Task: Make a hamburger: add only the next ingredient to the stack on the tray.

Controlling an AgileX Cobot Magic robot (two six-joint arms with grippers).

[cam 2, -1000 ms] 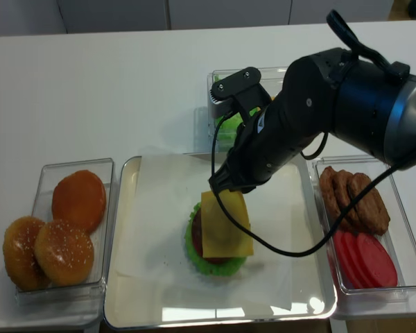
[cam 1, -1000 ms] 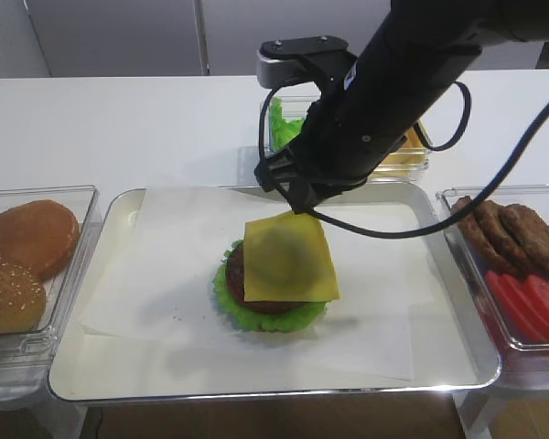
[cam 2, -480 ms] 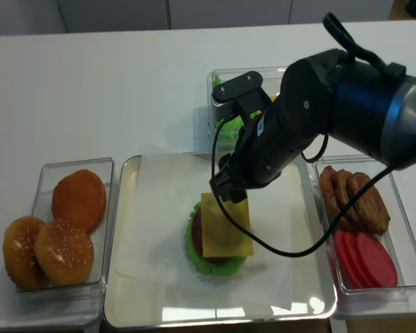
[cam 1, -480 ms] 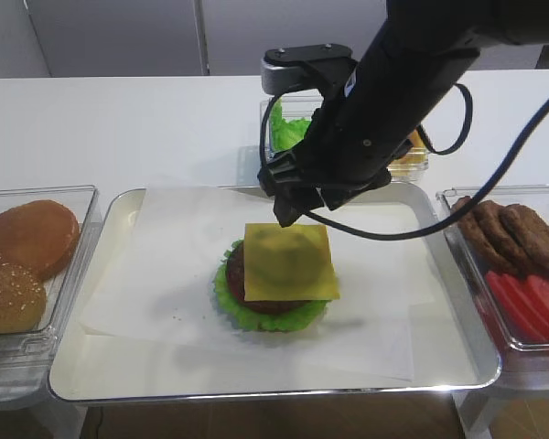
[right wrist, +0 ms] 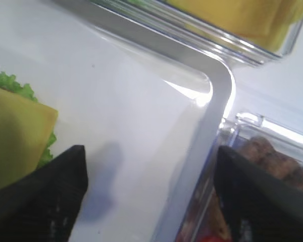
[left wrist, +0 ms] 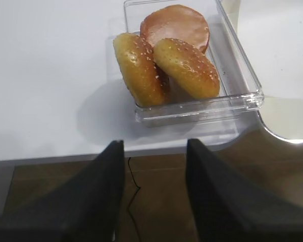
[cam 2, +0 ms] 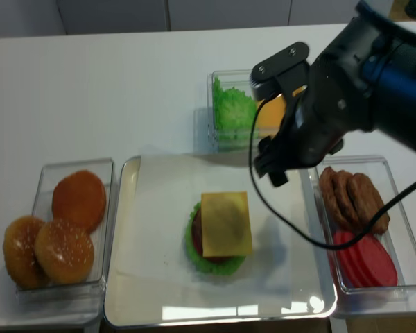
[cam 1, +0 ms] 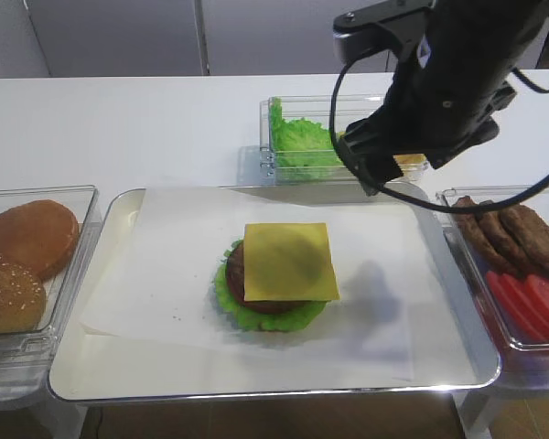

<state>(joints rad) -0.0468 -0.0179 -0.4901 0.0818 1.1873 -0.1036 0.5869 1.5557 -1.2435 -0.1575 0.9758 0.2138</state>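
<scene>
The yellow cheese slice [cam 1: 289, 261] [cam 2: 226, 223] lies flat and free on the stack [cam 1: 232, 271], covering most of the brown patty, with green lettuce frilling out below. The stack sits mid-way on the paper-lined metal tray [cam 1: 119, 208] [cam 2: 119, 277]. My right gripper [cam 1: 368, 172] [cam 2: 272, 170] [right wrist: 150, 148] hangs open and empty above the tray's far right corner, up and to the right of the stack. A corner of the cheese [right wrist: 15, 131] shows at the left of the right wrist view. My left gripper [left wrist: 154, 143] stands open with nothing in it, over the table's front edge near the buns.
A clear tub of buns [cam 1: 37, 247] [left wrist: 177, 55] stands left of the tray. Behind the tray is a tub of lettuce and stacked cheese slices [right wrist: 242, 15]. A tub with oblong patties and tomato slices [cam 1: 522, 265] is on the right.
My right gripper opened and let go of the cheese slice, then rose and drew back to the right. The slice settled flat on the patty.
</scene>
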